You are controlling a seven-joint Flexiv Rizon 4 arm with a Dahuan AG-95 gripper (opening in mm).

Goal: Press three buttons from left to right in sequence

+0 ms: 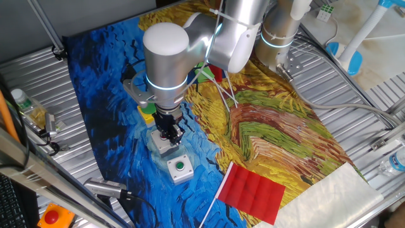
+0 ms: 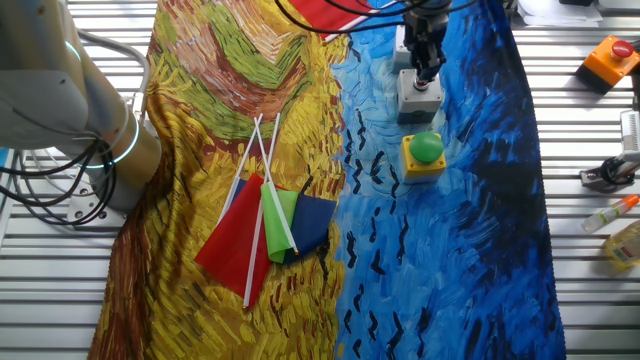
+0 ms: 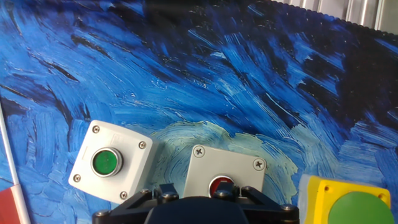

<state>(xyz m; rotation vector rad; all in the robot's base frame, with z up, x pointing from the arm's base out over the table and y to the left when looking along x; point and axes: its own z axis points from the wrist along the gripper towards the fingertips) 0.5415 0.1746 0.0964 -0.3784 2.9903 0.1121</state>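
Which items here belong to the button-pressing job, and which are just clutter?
Job: yellow box with green dome; grey box with red cap; grey box with green cap; gripper.

Clutter: orange box; flags; red flag; bottles.

A painted cloth (image 2: 440, 260) covered the bench (image 2: 590, 300). On it lay a bundle of small flags (image 2: 262, 232); off its edge sat an orange box (image 2: 610, 60), with bottles (image 2: 618, 228) nearby.
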